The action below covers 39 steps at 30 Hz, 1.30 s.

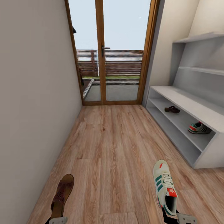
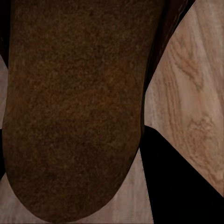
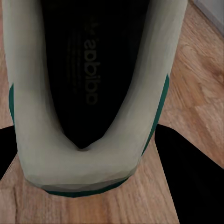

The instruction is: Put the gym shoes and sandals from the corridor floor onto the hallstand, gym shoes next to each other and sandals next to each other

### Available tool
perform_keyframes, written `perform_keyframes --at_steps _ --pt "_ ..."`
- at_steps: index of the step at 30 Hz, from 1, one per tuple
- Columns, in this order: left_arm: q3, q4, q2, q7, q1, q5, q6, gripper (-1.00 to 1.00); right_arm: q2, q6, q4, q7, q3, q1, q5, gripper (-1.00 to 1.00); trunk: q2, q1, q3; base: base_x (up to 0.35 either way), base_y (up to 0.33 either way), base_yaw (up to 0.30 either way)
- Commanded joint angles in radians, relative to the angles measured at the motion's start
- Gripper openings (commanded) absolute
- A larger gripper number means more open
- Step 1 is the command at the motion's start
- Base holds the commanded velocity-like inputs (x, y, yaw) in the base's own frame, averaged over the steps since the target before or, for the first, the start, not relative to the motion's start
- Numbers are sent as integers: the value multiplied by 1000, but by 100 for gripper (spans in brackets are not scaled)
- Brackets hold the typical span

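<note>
Down at the bottom of my head view I am seeing both arms carrying footwear above the corridor floor [image 1: 115, 149]. My left gripper [image 1: 58, 220] is clamping the heel end of a brown sandal [image 1: 62, 194], which is pointing away from me toward the glass door [image 1: 112, 53]; through the left wrist camera the sandal's sole [image 2: 74, 112] is covering most of the frame, with dark fingers [image 2: 182, 182] showing at its edges over the planks. My right gripper [image 1: 179, 217] is gripping the heel of a gym shoe [image 1: 165, 186], toe forward, green stripes on its side and a red tongue label on top. Through the right wrist camera I am looking into the shoe's dark opening [image 3: 88, 79], with a black finger [image 3: 196, 177] on either side of the heel.

Over on the right, the hallstand [image 1: 186, 102] is standing against the wall. On its upper open shelf the second sandal [image 1: 172, 109] is lying nearer the door, and the second gym shoe [image 1: 199, 128] is sitting well apart from it, nearer me.
</note>
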Motion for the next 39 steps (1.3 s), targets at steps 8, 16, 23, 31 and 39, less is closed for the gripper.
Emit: perform_keyframes --at_steps 8,16,23,31,39 --pt "9 0 0 -3 -1 -10 -3 -100 1 -4 0 8 -7 -1 4 -100 0 0 -1 339 0 0" --pt "9 0 0 -3 -1 -10 -3 -100 0 -4 -1 7 -7 -1 4 -100 0 0 -1 339 0 0" --pt "9 1 0 -3 -1 -10 -3 -100 0 -4 -1 6 -7 -1 4 -100 0 0 -1 339 0 0" --pt "9 1 0 -3 -1 -10 -3 -100 0 -4 0 6 -7 -1 4 -100 0 0 -1 339 0 0" --pt "9 1 0 -3 -1 -10 -3 -100 0 -4 -1 5 -7 -1 4 -100 0 0 -1 339 0 0"
